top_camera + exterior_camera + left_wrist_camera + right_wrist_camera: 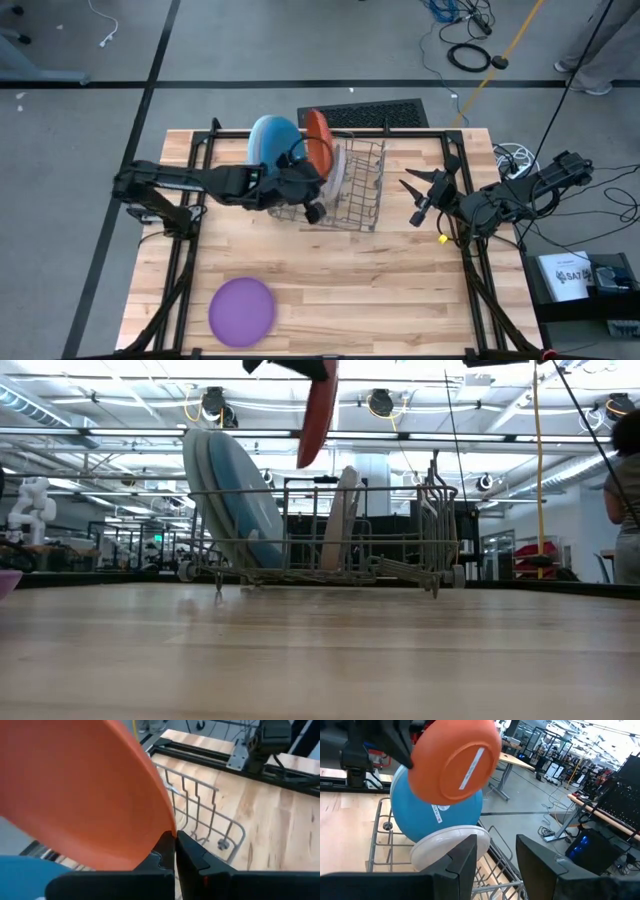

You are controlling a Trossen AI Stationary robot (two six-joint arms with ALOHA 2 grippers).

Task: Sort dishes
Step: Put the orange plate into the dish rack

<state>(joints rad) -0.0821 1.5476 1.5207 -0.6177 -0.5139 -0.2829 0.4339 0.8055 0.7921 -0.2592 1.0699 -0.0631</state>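
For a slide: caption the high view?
Left gripper holds orange plate above wire rack; right gripper waits open.

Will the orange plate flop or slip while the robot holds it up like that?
Probably not flop: the orange plate keeps its round shape though the left gripper pinches only its rim. It might swivel or slip, since its surface looks smooth. It seems light, hanging from one edge.

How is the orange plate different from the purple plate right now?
The orange plate is held on edge above the dish rack, pinched at its rim by the left tool; the purple plate lies flat on the table, untouched, near its front edge. Both are round and small.
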